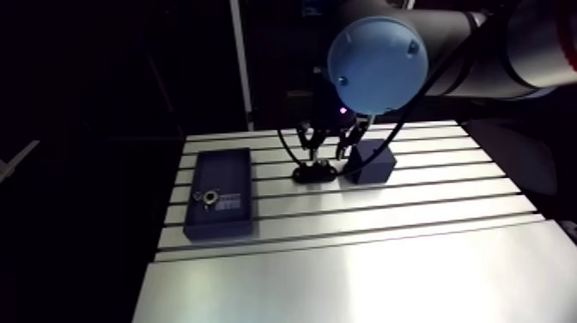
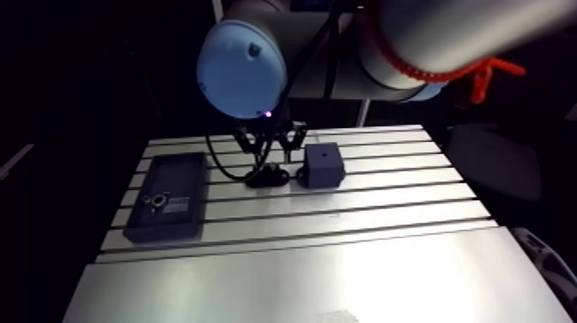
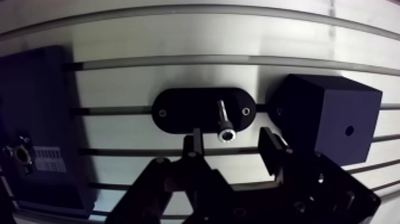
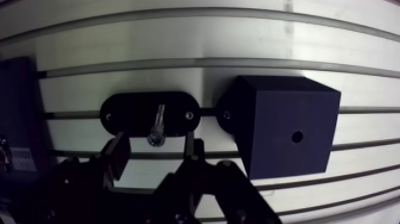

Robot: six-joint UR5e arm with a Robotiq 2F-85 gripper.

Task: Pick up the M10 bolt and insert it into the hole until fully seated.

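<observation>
Aluminium table with long slots carries three dark pieces, and I read the layout as deliberate: each sits across the slots, probably fastened there so nothing shifts under push. At the centre is an oval black holder, and the M10 bolt stands in it, socket head up as far as I can judge, which presents the head and upper shank for a clean side grasp. Just to the right of the holder, nearly touching it, sits a black block with the small round hole in its upper face. That closeness should keep the carry from pick to insertion short. Well to the left lies a shallow dark open tray with a metal fitting and a label in it; it looks to me like no part of this job. From the wrist view my gripper is spread wide and holds nothing, its fingers standing either side of the bolt head with clear gaps to it, so the pick is lined up but not yet made. I judge the next move to be a short descent and a squeeze on the shank. Staying square matters here, because a tilted bolt would likely jam at the mouth of the hole.
</observation>
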